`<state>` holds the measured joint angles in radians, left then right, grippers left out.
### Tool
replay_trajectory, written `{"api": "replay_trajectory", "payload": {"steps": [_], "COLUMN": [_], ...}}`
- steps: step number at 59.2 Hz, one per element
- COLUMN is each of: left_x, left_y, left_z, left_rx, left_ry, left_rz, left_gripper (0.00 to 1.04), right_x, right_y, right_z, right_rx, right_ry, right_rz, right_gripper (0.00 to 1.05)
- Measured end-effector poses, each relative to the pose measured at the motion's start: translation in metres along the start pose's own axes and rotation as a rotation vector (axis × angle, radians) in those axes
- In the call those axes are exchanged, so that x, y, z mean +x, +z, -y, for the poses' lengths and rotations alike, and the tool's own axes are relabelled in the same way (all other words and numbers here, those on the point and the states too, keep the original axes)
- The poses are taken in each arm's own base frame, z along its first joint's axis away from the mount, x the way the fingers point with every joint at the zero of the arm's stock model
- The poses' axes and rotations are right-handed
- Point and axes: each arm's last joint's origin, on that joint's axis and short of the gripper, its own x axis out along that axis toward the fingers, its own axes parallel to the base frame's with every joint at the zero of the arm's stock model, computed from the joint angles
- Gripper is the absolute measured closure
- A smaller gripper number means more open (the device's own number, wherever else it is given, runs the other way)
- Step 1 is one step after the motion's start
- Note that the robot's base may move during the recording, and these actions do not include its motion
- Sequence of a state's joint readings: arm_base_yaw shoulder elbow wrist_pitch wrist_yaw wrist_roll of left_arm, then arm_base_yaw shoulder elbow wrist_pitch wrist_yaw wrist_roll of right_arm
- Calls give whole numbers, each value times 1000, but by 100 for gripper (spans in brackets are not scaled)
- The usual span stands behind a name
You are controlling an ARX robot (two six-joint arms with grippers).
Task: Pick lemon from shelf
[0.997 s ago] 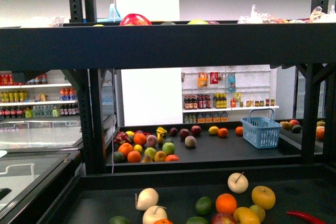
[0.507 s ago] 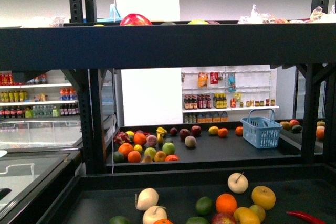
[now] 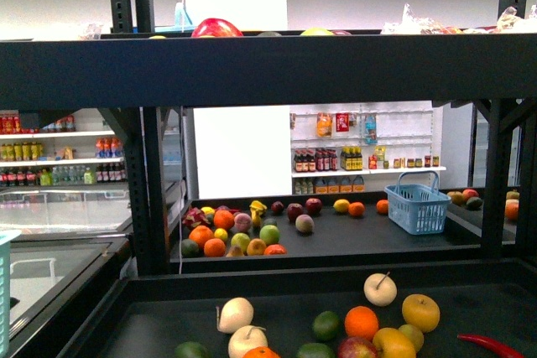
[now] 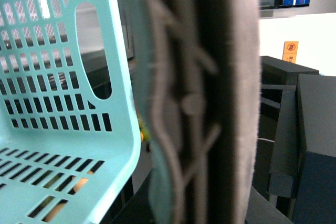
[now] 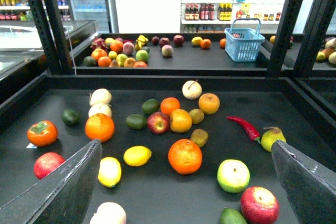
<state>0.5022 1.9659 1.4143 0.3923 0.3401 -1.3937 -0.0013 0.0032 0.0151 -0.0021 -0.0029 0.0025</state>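
Observation:
The lemon (image 5: 137,156), small and yellow, lies on the flat dark deck of the black shelf (image 5: 157,192) in the right wrist view. A longer pale yellow fruit (image 5: 109,171) lies beside it. My right gripper (image 5: 186,148) is open and empty above the deck, with the lemon between its fingers (image 5: 58,187), nearer that one. My left gripper (image 4: 199,129) is shut on the rim of a teal basket (image 4: 63,103). An edge of the basket (image 3: 4,291) shows at the far left of the front view. The lemon lies below the front view's frame.
An orange (image 5: 185,156), a green apple (image 5: 233,175), a red apple (image 5: 259,204) and a red chilli (image 5: 244,127) lie near the lemon. The shelf's thick upper rim (image 3: 268,64) and posts (image 3: 147,190) frame the deck. A blue basket (image 3: 417,203) stands on the far rack.
The teal basket's edge has come into the front view at the far left. The fruit on the shelf has not moved.

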Motion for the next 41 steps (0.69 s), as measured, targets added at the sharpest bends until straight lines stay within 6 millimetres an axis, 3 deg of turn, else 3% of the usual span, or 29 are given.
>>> {"api": "replay_trajectory", "payload": {"steps": [21, 30, 41], "left_x": [-17, -28, -49], "left_y": [-35, -63, -117], "left_z": [19, 35, 62], "left_rx": [159, 242, 333], "left_ry": [-19, -66, -180], "left_rz": [-105, -208, -427], "left_gripper": [94, 94, 95], "right_x": [0, 0, 0], "right_y": [0, 0, 0], "right_z": [0, 0, 0], "right_rx": [0, 0, 0], "right_ry": [0, 0, 0], "right_rz": [0, 0, 0], "right_gripper": [7, 7, 7]}}
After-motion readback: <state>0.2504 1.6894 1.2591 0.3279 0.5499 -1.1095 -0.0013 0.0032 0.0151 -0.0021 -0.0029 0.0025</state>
